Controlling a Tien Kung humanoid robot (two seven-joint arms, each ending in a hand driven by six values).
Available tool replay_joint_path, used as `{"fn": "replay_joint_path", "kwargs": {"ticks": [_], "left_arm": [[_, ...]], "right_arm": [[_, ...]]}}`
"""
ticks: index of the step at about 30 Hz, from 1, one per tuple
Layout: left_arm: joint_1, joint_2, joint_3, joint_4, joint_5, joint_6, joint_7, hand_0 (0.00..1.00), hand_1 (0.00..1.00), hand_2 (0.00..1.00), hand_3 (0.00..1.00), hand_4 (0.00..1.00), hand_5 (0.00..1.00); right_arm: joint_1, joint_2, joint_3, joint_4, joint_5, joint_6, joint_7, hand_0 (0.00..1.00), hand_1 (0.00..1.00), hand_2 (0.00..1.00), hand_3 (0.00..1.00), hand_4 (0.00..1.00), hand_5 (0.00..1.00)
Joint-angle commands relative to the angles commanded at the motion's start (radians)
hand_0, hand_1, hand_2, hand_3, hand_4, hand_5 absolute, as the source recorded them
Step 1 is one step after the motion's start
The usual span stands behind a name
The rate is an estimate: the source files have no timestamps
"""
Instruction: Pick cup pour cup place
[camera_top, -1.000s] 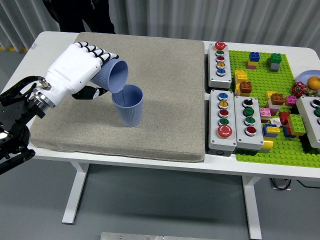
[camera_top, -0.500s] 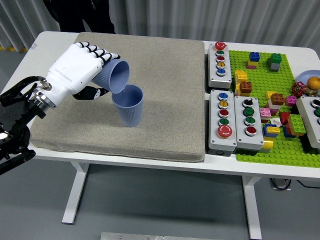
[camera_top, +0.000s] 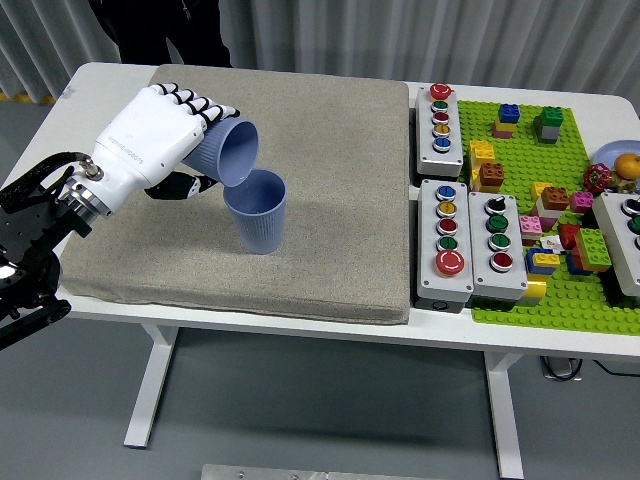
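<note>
Left hand: fingers wrapped around a blue cup, tipped on its side, mouth directly over the rim of a second blue cup standing upright on the grey mat, left-centre of the table.

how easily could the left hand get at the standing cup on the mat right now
Probably not yet: the left hand is shut on the tilted cup, held over the standing cup. Nothing else on the mat blocks it.
</note>
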Motion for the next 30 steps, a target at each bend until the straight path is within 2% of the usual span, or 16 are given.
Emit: {"fn": "replay_joint_path", "kwargs": {"ticks": [9, 12, 16, 19, 22, 24, 26, 30], "left_arm": [[0.016, -0.002, -0.024, -0.005, 0.000, 0.019, -0.002, 0.523, 0.533, 0.657, 0.573, 0.704, 0.182], [0.037, -0.007, -0.059, -0.006, -0.005, 0.052, -0.007, 0.523, 0.533, 0.657, 0.573, 0.704, 0.182], [0.073, -0.024, -0.122, 0.005, -0.143, 0.137, -0.051, 0.521, 0.530, 0.655, 0.573, 0.705, 0.182], [0.108, -0.051, -0.176, 0.010, -0.267, 0.206, -0.122, 0.517, 0.530, 0.649, 0.570, 0.705, 0.183], [0.130, -0.077, -0.210, 0.021, -0.397, 0.237, -0.204, 0.517, 0.530, 0.649, 0.570, 0.705, 0.183], [0.148, -0.107, -0.241, 0.044, -0.481, 0.258, -0.282, 0.517, 0.530, 0.649, 0.570, 0.705, 0.183], [0.171, -0.146, -0.278, 0.074, -0.566, 0.260, -0.363, 0.515, 0.520, 0.633, 0.566, 0.706, 0.187], [0.206, -0.198, -0.313, 0.114, -0.741, 0.238, -0.496, 0.515, 0.520, 0.633, 0.566, 0.706, 0.187]], "right_arm": [[-0.006, 0.001, 0.005, 0.000, -0.010, 0.002, -0.002, 0.703, 0.633, 0.563, 0.574, 0.002, 0.082], [-0.008, 0.002, 0.008, 0.000, -0.013, 0.003, -0.002, 0.703, 0.633, 0.563, 0.574, 0.002, 0.082], [-0.009, 0.003, 0.011, 0.000, -0.020, 0.004, -0.004, 0.703, 0.633, 0.563, 0.574, 0.002, 0.082], [-0.010, 0.004, 0.013, 0.000, -0.022, 0.005, -0.005, 0.703, 0.632, 0.563, 0.574, 0.002, 0.083], [-0.009, 0.004, 0.012, 0.000, -0.022, 0.005, -0.005, 0.703, 0.632, 0.563, 0.574, 0.002, 0.083], [-0.010, 0.004, 0.012, 0.000, -0.021, 0.006, -0.004, 0.703, 0.632, 0.563, 0.574, 0.002, 0.083], [-0.010, 0.004, 0.012, 0.000, -0.022, 0.006, -0.005, 0.703, 0.633, 0.563, 0.574, 0.002, 0.079], [-0.010, 0.005, 0.012, 0.000, -0.022, 0.006, -0.005, 0.703, 0.633, 0.563, 0.574, 0.002, 0.079]]}}
